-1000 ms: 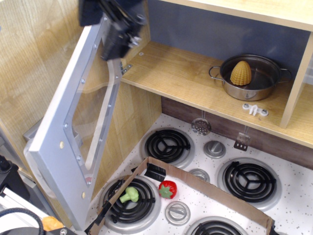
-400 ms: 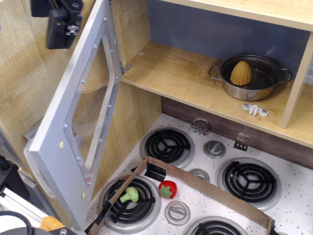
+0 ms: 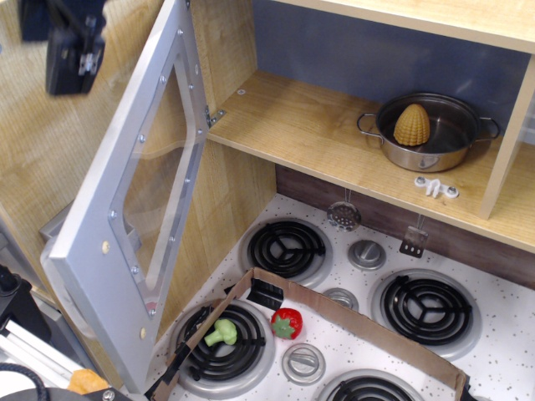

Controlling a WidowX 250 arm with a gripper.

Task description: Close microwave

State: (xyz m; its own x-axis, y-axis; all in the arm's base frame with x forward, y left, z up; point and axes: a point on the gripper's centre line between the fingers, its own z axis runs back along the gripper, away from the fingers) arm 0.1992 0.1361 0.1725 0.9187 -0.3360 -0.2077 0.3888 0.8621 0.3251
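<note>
The microwave is a wooden cavity point(image 3: 318, 125) with a dark back wall. Its silver-grey door point(image 3: 96, 251) with a clear window stands wide open, swung out to the left on its hinge. Inside sit a steel pot point(image 3: 430, 134) and a yellow corn-like piece point(image 3: 412, 124) in it. My gripper point(image 3: 71, 50) is a dark shape at the top left, behind the door's outer side, away from the cavity. Its fingers are blurred and partly cut off by the frame edge, so its opening cannot be told.
A toy stove point(image 3: 359, 284) with several black burners lies below the cavity. A cardboard strip point(image 3: 351, 322) crosses it. A green broccoli point(image 3: 222, 332) and a red strawberry point(image 3: 286, 323) lie on the front burner area. A wooden wall point(image 3: 33, 167) stands left.
My gripper has moved from the door's top edge over to the left, out behind the door's outer face. The door has stayed wide open.
</note>
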